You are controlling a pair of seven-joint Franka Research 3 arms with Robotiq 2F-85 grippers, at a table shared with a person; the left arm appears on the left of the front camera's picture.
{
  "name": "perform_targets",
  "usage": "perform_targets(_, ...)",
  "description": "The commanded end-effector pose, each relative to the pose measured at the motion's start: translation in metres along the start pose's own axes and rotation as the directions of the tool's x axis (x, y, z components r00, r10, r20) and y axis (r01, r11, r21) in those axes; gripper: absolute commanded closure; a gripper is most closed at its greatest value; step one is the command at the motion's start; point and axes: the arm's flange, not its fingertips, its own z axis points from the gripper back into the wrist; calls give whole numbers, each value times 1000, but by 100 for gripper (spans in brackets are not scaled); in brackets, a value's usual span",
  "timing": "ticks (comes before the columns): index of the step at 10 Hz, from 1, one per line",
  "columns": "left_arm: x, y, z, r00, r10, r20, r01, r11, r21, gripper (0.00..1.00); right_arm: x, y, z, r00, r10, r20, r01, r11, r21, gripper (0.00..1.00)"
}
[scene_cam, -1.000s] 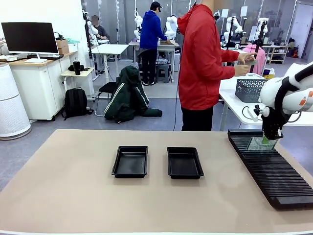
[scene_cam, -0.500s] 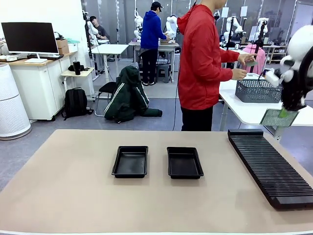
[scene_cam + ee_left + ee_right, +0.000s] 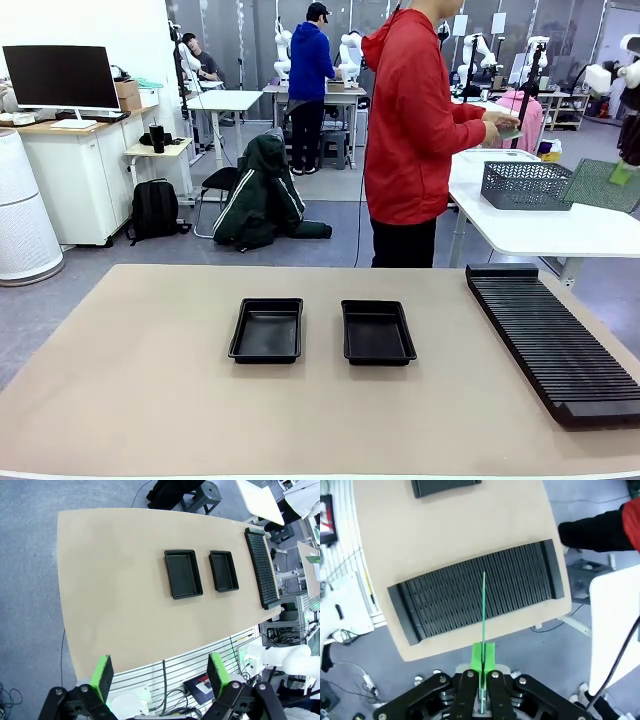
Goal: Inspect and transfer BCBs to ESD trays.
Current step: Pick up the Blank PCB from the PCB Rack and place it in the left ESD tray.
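Risk: right tool (image 3: 483, 656), clenched on BCB (image 3: 483, 605) edge high above rack (image 3: 445, 605); thin grip may let board slip. Left tool (image 3: 160, 672) released.

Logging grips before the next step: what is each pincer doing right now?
Left pincer: open, holding nothing.
Right pincer: shut on a BCB.

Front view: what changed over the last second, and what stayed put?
The right end effector, shut on a BCB, lifted it away from the far end of the black slotted rack and carried it up and rightward; it is now high at the picture's right edge. Nothing was let go. The two ESD trays and the rack stayed in place, trays empty.
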Motion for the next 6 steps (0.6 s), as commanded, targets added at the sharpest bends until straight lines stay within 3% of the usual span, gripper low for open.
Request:
perform_targets(1, -1, 1, -1, 1000, 1, 0, -1, 1000, 0, 0, -2, -5, 16, 994, -94, 53, 92, 995, 32, 100)
perform_targets(2, -1, 1, -1, 1000, 1, 0, -1, 1000, 0, 0, -4, -5, 25, 987, -144, 66, 142, 990, 22, 100)
perform_targets(3, -1, 1, -1, 1000, 1, 0, -1, 1000, 0, 0, -14, -8, 39, 952, -283, 121, 284, 959, 5, 100)
perform_targets(4, -1, 1, -1, 1000, 1, 0, -1, 1000, 0, 0, -8, 1, 20, 996, -82, 35, 81, 997, 15, 100)
perform_targets(6, -1, 1, -1, 1000, 1, 0, -1, 1000, 0, 0, -8, 1, 20, 996, -82, 35, 81, 997, 15, 100)
